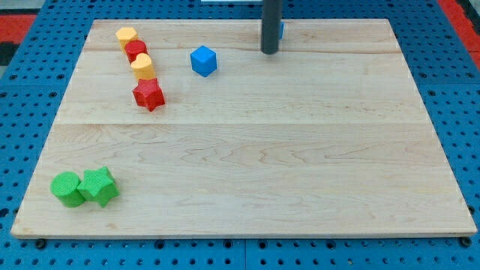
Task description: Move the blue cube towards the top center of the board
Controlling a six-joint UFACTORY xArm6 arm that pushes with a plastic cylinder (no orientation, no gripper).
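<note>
Small blue plastic cube (203, 61) sits upper-left of centre on wooden board (247, 150); light, rigid, likely slides easily. My tip (270, 52), a bare rod holding nothing, is well right of it; push its left face

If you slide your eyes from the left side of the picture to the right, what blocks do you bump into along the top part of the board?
Yellow block → red star → blue cube → my tip, with a bit of another blue block peeking out behind the rod. The second red and yellow blocks overlap in that column, so I skip them.
</note>
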